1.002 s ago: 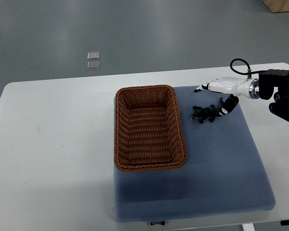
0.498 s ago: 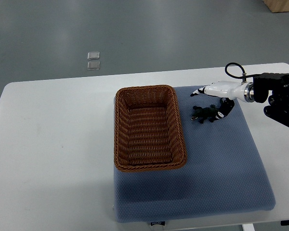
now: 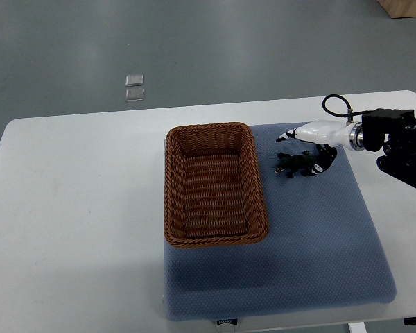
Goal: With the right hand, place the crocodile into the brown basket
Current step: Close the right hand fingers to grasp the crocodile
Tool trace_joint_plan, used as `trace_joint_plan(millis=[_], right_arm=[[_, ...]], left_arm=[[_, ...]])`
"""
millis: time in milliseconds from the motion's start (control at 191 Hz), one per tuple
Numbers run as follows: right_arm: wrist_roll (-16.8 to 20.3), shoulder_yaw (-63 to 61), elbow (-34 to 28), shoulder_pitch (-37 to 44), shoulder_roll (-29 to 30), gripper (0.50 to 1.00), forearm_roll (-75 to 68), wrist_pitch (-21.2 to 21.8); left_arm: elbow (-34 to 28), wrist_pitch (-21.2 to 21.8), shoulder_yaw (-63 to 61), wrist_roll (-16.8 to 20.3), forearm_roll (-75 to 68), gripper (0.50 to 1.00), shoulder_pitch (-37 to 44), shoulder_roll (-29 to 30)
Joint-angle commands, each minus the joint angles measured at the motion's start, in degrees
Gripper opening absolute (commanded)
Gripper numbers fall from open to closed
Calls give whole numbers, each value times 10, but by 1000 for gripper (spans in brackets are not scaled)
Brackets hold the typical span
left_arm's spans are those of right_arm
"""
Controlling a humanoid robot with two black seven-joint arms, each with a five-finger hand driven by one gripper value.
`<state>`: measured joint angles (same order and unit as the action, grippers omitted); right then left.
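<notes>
One crocodile (image 3: 295, 164) — beside right hand (image 3: 313, 141)

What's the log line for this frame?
right robot hand: at crocodile tail | crocodile: on blue mat, right of brown basket | basket: empty | left arm: unseen

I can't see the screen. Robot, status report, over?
Right hand over crocodile, grip unclear. Left hand out of view. Crocodile on mat beside basket. Nothing between.

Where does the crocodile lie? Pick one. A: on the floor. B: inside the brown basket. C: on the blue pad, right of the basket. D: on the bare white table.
C: the crocodile lies on the blue pad, right of the brown basket, by the right hand.
</notes>
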<state>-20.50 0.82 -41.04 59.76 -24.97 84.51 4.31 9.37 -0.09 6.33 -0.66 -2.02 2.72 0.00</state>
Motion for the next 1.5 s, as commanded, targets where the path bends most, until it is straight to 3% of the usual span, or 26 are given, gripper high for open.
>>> trace_joint_plan(millis=[0, 163, 661, 729, 1028, 1107, 1280, 1495], right_arm=[[3, 3, 0, 0, 0, 897, 2, 0], [3, 11, 0, 1, -1, 832, 4, 0], [-2, 11, -1, 1, -1, 793, 4, 0], [-2, 12, -1, 1, -1, 758, 4, 0], [-3, 11, -3, 1, -1, 719, 2, 0], [-3, 12, -3, 1, -1, 656, 2, 0], [-5, 11, -3, 2, -1, 643, 2, 0], [-12, 12, -3, 4, -1, 521, 3, 1]], left_arm=[[0, 0, 0, 0, 0, 1000, 0, 0], [0, 0, 0, 0, 0, 1000, 0, 0], [-1, 0, 0, 0, 0, 1000, 0, 0], [0, 0, 0, 0, 0, 1000, 0, 0], [0, 0, 0, 0, 0, 1000, 0, 0], [-1, 0, 0, 0, 0, 1000, 0, 0], [0, 0, 0, 0, 0, 1000, 0, 0], [0, 0, 0, 0, 0, 1000, 0, 0]])
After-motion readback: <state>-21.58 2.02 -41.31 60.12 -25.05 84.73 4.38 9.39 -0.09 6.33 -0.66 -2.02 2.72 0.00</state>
